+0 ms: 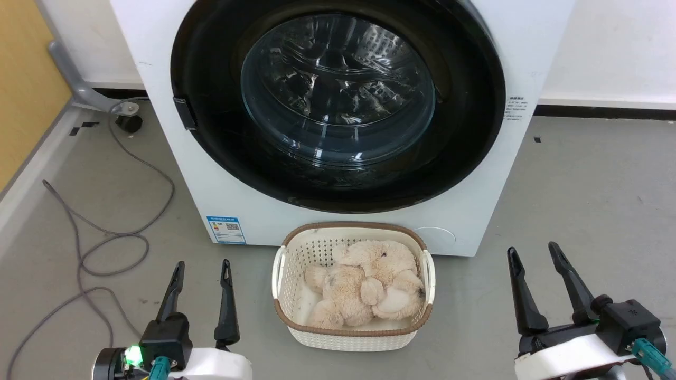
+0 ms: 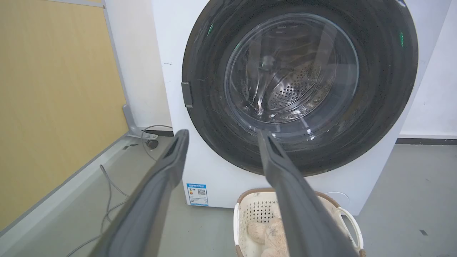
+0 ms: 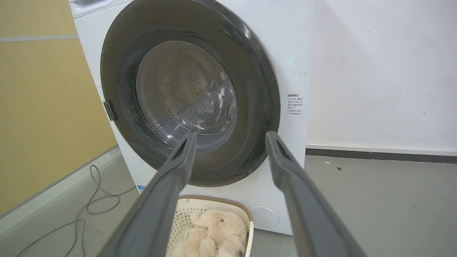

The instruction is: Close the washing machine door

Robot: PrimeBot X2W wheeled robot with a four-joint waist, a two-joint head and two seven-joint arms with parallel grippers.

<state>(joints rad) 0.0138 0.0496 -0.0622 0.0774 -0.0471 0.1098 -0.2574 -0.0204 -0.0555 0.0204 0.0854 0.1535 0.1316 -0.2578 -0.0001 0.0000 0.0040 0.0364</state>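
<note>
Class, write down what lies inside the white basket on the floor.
A beige plush toy lies curled inside the basket. Whatever may lie beneath the toy is covered.

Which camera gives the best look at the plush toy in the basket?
Head view: the plush toy lies whole and unblocked in the basket, seen from above. The left wrist view shows a small part of it. The right wrist view cuts it off at the bottom edge.

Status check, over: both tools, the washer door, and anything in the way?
Left tool open, empty. Right tool open, empty. Washing machine door looks shut, flush. Basket with plush toy sits below door, clear of both tools.
</note>
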